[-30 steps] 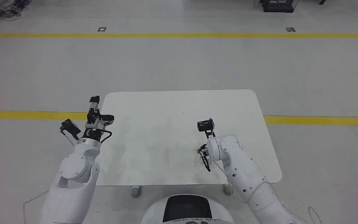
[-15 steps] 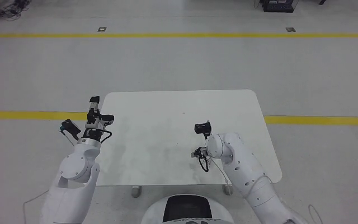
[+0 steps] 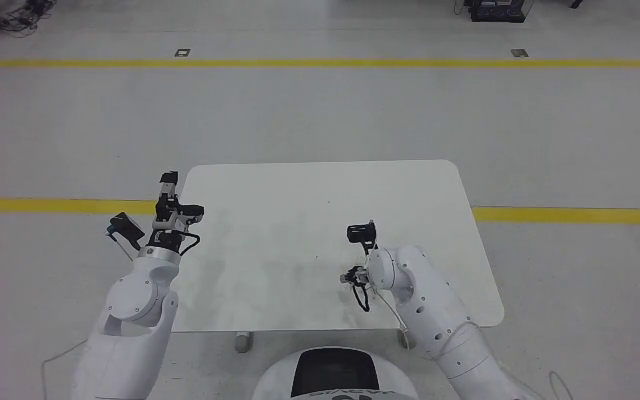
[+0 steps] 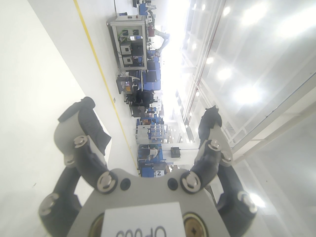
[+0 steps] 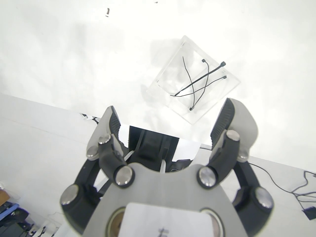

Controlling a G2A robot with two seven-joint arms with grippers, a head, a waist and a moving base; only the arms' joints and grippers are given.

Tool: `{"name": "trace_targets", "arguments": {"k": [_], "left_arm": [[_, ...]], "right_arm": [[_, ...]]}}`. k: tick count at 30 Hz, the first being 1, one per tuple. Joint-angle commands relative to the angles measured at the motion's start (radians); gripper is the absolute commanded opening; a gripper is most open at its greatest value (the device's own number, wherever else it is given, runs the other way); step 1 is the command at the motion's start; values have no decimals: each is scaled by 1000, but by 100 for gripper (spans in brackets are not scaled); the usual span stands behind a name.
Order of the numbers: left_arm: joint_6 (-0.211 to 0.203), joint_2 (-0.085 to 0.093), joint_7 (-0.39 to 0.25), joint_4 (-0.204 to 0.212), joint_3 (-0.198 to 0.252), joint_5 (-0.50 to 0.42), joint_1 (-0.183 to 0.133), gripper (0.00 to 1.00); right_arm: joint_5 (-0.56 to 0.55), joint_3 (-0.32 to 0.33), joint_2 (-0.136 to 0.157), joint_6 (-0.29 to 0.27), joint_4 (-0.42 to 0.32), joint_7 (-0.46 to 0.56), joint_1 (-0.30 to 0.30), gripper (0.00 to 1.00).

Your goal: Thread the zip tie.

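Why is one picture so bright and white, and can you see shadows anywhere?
Left wrist view: round ceiling lamps glare, a white blaze washes out the hall's middle, and the yellow floor line looks slightly curved. Right wrist view: even light; the clear square plastic tray of thin black zip ties casts a faint grey shadow on the white table. Top view: soft, even light.

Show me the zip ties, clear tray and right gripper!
zip ties (image 5: 197, 82): right wrist view, where they cross.
clear tray (image 5: 217, 92): right wrist view, bare floor.
right gripper (image 5: 170, 106): right wrist view, between its fingertips.
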Motion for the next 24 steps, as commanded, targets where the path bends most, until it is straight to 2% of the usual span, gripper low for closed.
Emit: {"name": "trace_targets", "arguments": {"k": [1, 10, 15, 24], "left_arm": [[0, 0, 0, 0, 0, 0, 0, 100], [0, 0, 0, 0, 0, 0, 0, 100], [0, 0, 0, 0, 0, 0, 0, 100], [0, 0, 0, 0, 0, 0, 0, 100]], "right_arm": [[3, 10, 0, 0, 3, -2, -2, 47], [17, 35, -8, 0, 54, -51, 3, 44], [15, 38, -15, 0, 91, -73, 12, 37], [2, 38, -31, 0, 138, -111, 17, 37]]}}
